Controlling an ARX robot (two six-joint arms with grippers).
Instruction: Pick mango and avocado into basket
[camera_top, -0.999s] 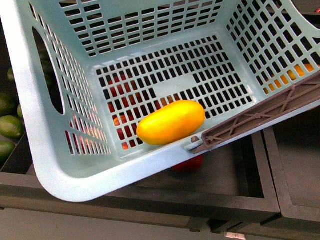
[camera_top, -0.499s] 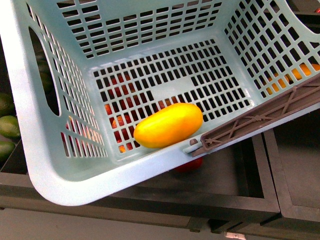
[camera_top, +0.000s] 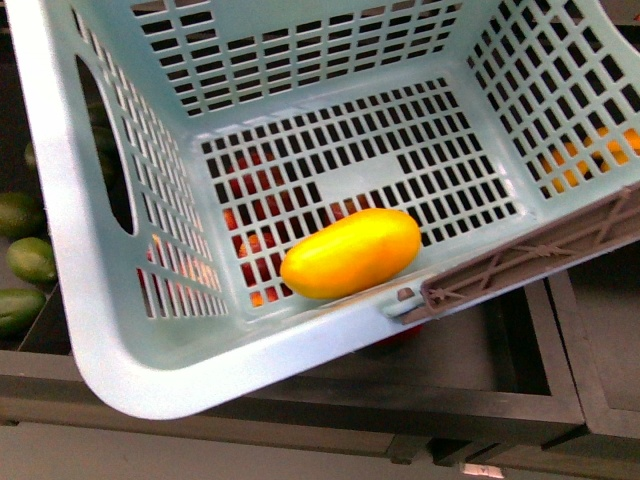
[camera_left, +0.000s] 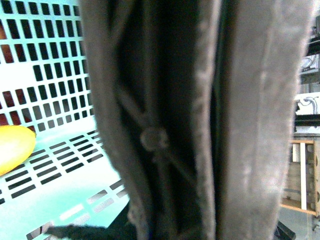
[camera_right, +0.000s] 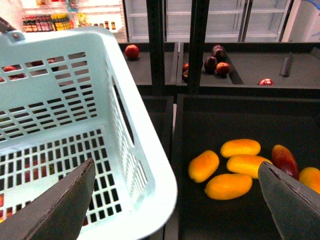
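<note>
The light teal basket (camera_top: 60, 250) fills the front view, tilted above dark shelf bins. One yellow-orange mango (camera_top: 350, 253) lies on its slotted floor against the near wall, by the brown-grey handle (camera_top: 530, 255). That handle (camera_left: 200, 125) fills the left wrist view, with my left gripper shut on it and its fingers hidden. The mango's end (camera_left: 12, 145) shows beside it. Green oval avocados (camera_top: 30, 258) lie in a bin left of the basket. My right gripper (camera_right: 175, 210) is open and holds nothing, spanning the basket's rim (camera_right: 150, 170) and a bin of loose mangoes (camera_right: 227, 186).
Red fruit (camera_top: 250, 180) shows through the basket floor and orange fruit (camera_top: 575, 170) through its right wall. Dark shelf edges (camera_top: 300, 400) run under the basket. Upright black posts (camera_right: 197, 45) and bins with red apples (camera_right: 217, 62) stand beyond the right gripper.
The basket has swung slightly left and then back to the right in the front view. The mango has stayed in the same near corner.
</note>
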